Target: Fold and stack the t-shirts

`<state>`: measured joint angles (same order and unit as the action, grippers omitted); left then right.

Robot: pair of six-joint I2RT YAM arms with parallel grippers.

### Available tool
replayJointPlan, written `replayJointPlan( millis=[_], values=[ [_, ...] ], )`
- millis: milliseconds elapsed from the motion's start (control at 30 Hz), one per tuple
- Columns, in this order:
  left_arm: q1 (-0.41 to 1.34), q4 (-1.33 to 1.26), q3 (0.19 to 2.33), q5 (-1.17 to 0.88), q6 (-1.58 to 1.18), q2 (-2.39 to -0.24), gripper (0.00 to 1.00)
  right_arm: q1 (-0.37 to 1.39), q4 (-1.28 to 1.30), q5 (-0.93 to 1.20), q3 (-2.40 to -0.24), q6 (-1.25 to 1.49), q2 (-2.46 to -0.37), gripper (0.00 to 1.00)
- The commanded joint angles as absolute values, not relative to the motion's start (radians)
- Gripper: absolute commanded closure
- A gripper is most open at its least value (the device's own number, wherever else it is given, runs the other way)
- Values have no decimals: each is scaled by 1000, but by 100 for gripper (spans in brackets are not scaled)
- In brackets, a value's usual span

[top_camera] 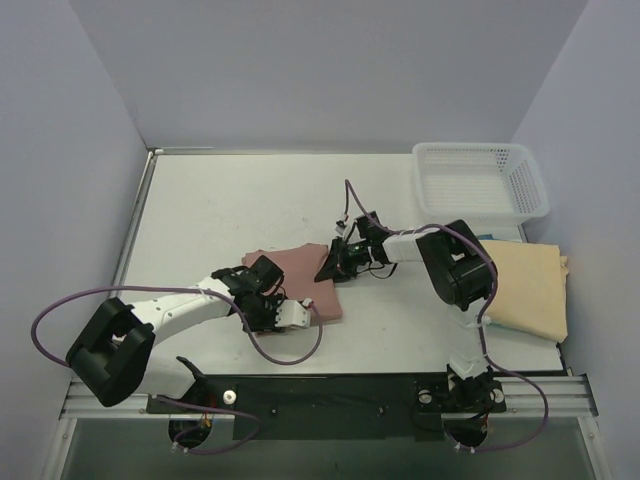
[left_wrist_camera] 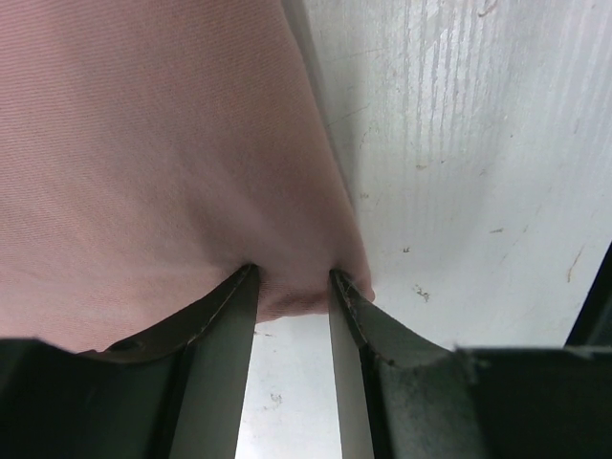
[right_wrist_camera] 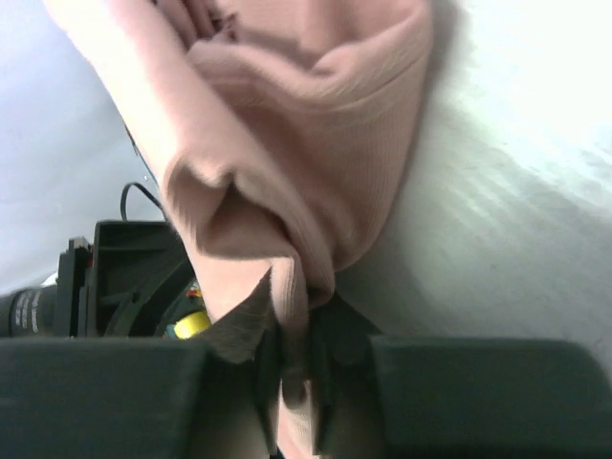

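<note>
The dusty pink-brown t-shirt [top_camera: 296, 272] lies folded in the middle of the table. My left gripper [top_camera: 300, 312] is at its near left corner. In the left wrist view the jaws [left_wrist_camera: 294, 279] stand apart, and the cloth's corner [left_wrist_camera: 143, 163] lies over and between the fingertips. My right gripper [top_camera: 333, 262] is shut on the shirt's right edge. The right wrist view shows bunched pink cloth [right_wrist_camera: 287, 143] pinched between the fingers [right_wrist_camera: 296, 335] and lifted slightly. The pale tan-yellow t-shirt [top_camera: 527, 287] lies flat at the table's right edge.
A white mesh basket [top_camera: 480, 180] stands at the back right, just behind the tan shirt. The left arm's purple cable [top_camera: 290, 355] loops over the table in front of the pink shirt. The table's front rail [top_camera: 330, 395] runs along the near edge.
</note>
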<state>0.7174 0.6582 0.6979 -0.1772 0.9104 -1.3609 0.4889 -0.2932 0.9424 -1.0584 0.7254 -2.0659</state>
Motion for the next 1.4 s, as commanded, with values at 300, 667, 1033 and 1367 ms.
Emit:
replayJointPlan(
  millis=[300,667,1033,1367],
  values=[
    [542,782,929,-213,714,-1264,14,472,354,692,-1178,256,-1853,100],
    [462,775,983,-156,641,-1221,10,437,880,200,-1212,-75,-1585,100],
    [462,747,1006,-147,655,-1229,8,252,1196,-245,-1296,-162,-1417,100],
    [462,729,1000,-140,666,-1227,8,176,1262,-474,-1442,-271,-1362,100]
  ],
)
